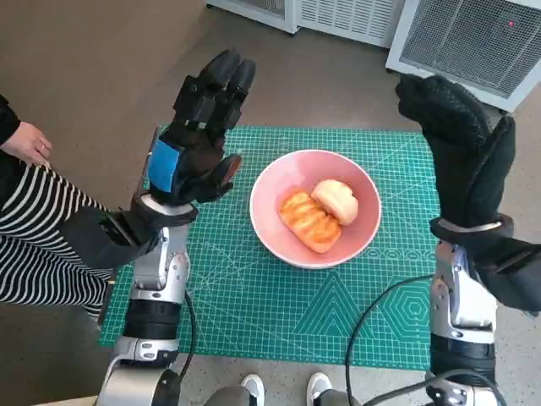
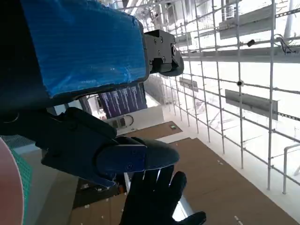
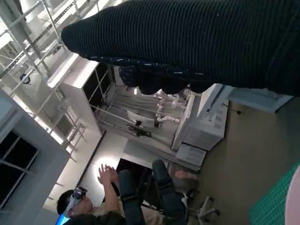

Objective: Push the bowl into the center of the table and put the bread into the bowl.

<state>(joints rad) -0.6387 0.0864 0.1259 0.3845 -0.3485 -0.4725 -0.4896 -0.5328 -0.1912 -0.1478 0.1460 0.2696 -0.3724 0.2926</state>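
The bread [image 1: 309, 221], a golden glazed piece, lies inside the pink bowl [image 1: 279, 182] touching a paler roll [image 1: 336, 200] on its far right; the bowl stands on the green cutting mat [image 1: 254, 304] that covers the desk, about midway across it and slightly toward the far edge; by this layout both steps of the task appear done. Judged from its look, the bread is light and soft, likely to dent under pressure, and its glaze may be a little slick; it would best be taken gently across its short sides; the bowl looks rigid and smooth, apt to slide on the mat when pushed at its rim. The left hand [image 1: 199, 135] is raised above the mat left of the bowl, fingers apart, holding nothing; the right hand [image 1: 461, 148] is raised at the mat's right edge, fingers extended, likewise empty. A person in a striped garment [image 1: 38, 237] sits at the left; white ventilated units [image 1: 473, 42] stand on the floor beyond.
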